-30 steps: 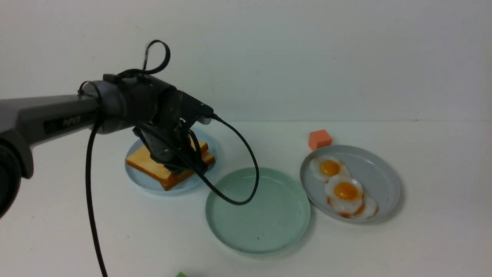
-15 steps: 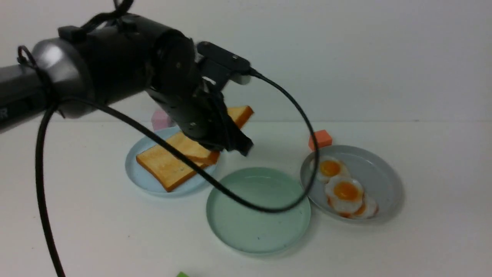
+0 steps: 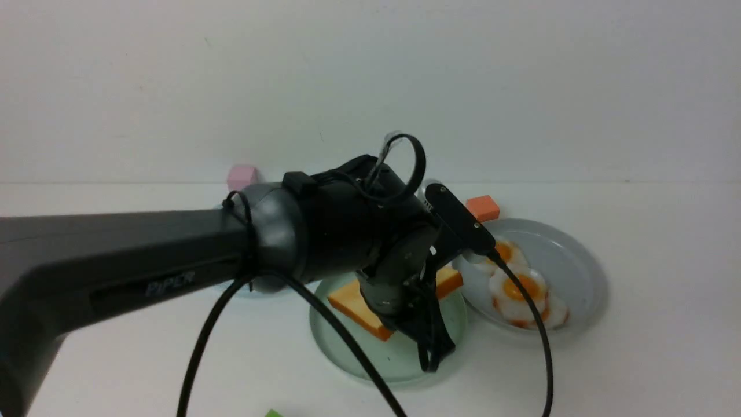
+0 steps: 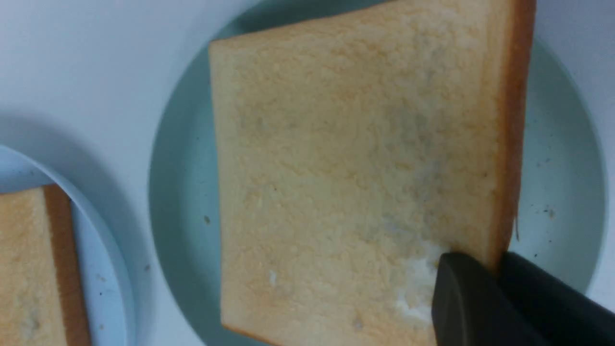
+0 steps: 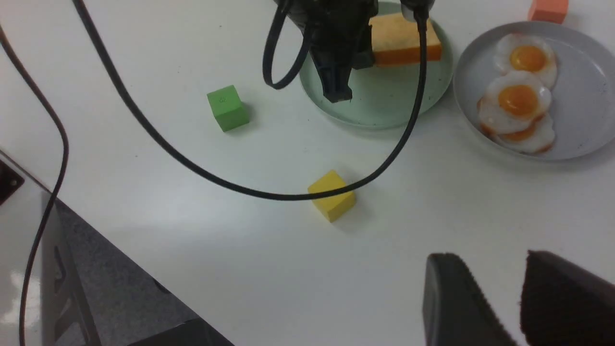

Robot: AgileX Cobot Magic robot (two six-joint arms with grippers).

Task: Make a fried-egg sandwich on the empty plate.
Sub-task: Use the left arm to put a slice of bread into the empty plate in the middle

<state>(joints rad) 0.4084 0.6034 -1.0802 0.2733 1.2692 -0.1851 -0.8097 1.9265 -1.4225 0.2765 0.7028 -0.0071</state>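
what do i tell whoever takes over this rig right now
Left hand: shut on one edge of a bread slice.
Right hand: open and empty, high over bare table on the near side.
Things: the held slice is over the mint-green plate; whether it rests on the plate cannot be told. The second slice lies on the light blue plate. The fried eggs overlap on the grey plate.
Done: first slice is at the plate, not yet released.
Left: release it, lay one egg on top, then add the second slice.
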